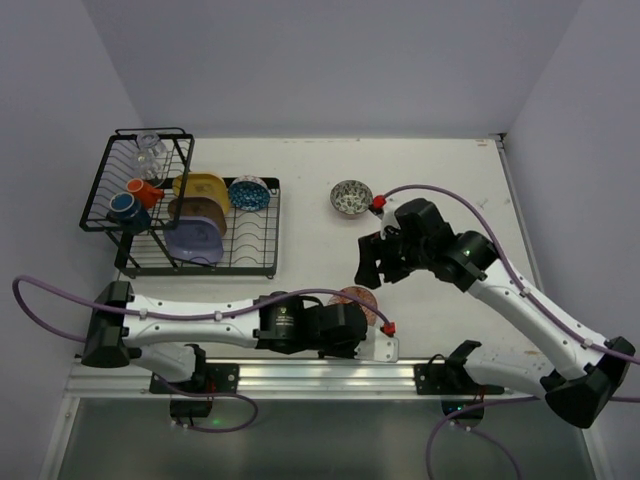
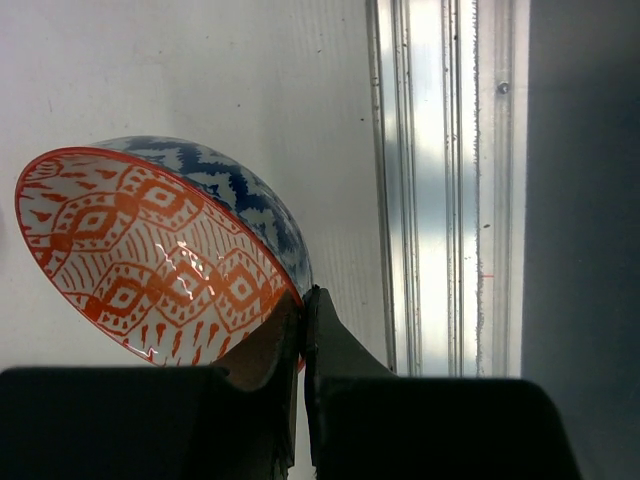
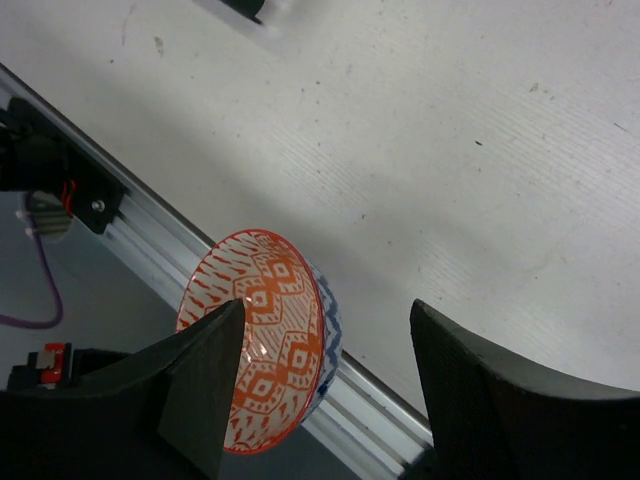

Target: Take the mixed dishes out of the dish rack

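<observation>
One speckled bowl (image 1: 351, 196) sits out on the tabletop (image 1: 440, 170), while the dish rack (image 1: 180, 262) holds plates (image 1: 195, 240), mugs (image 1: 143, 192), a glass (image 1: 150, 152) and a blue-white bowl (image 1: 249, 193). Most of the job is left, I'd judge. Left hand (image 2: 303, 300) is clamped on the rim of the reddish bowl (image 2: 150, 255), orange diamonds inside, blue outside, tilted by the near edge. Right hand (image 3: 328, 315) hangs wide apart, empty.

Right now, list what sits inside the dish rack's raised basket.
A clear glass, an orange mug and a dark mug. Anything beneath or behind them is hidden.
</observation>
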### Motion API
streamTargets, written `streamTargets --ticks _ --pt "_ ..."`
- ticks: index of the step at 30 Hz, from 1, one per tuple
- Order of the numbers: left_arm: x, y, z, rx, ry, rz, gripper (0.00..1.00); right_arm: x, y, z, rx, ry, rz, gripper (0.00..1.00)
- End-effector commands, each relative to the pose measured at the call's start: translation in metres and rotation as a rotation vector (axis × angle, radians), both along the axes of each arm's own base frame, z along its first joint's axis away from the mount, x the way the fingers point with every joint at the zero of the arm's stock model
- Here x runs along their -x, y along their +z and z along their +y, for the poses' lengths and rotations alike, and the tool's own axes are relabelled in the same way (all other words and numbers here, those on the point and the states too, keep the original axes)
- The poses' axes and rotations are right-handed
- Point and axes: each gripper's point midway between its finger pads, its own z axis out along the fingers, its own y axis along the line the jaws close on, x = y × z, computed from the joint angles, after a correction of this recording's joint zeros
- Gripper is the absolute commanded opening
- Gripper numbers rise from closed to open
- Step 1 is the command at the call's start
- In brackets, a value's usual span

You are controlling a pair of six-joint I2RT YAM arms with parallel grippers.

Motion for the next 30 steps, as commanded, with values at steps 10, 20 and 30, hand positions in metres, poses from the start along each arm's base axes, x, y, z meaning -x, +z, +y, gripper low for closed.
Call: streamTargets --ticks 10,20,30 --pt "-0.019 0.011 -0.007 -0.072 -0.086 -0.026 0.00 0.027 -0.048 -0.027 0.256 0.016 0.077 0.47" --pt "-0.035 0.008 -0.003 -0.095 -0.056 -0.054 0.00 0.027 -0.066 -0.015 0.272 0.043 0.121 0.38" --pt "-0.042 0.001 -0.001 -0.107 -0.026 -0.082 0.00 0.015 -0.067 0.002 0.232 0.023 0.119 0.13"
